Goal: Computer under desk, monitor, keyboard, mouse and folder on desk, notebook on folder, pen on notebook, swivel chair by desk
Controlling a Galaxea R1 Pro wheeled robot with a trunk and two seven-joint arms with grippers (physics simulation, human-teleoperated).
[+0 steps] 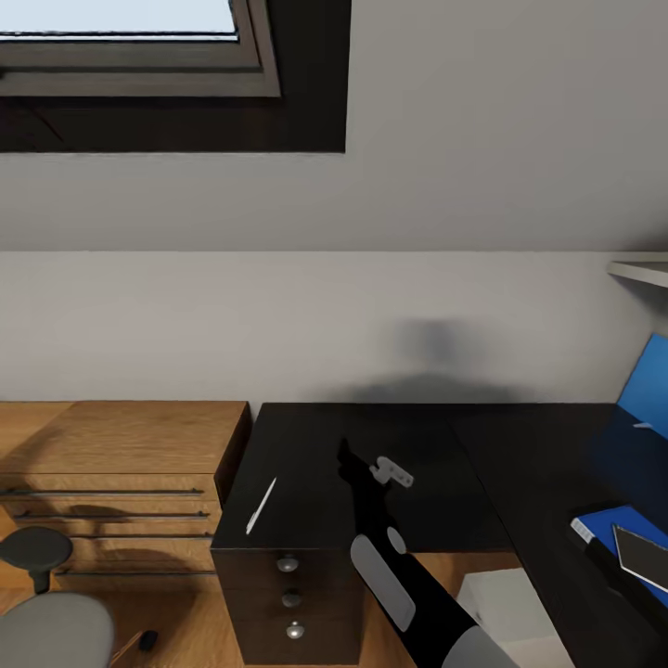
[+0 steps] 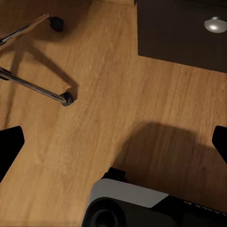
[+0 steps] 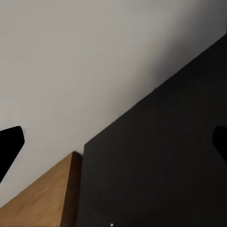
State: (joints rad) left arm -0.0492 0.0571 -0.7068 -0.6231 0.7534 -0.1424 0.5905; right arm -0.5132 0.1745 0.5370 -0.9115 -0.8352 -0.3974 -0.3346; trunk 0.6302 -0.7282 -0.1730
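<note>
Right pincer (image 1: 345, 456) spread wide, empty, above black bench (image 1: 315, 445). Pen (image 1: 261, 506) lies on bench's left end, above drawers. Notebook (image 1: 642, 555) atop blue folder (image 1: 608, 522) at right. Left pincer (image 2: 113, 142) wide over wood floor (image 2: 104, 104).

A glossy black robot arm (image 1: 394, 566) with rounded segments carries a long oval light-grey panel along its forearm and a smaller grey oval disc nearer the wrist. Its elbow end widens into a pale grey shell. At its tip sits a small light-grey metal bracket. In the left wrist view, a grey-and-black rounded housing (image 2: 127, 203) shows, flanked by black fingertips (image 2: 9, 144).
</note>
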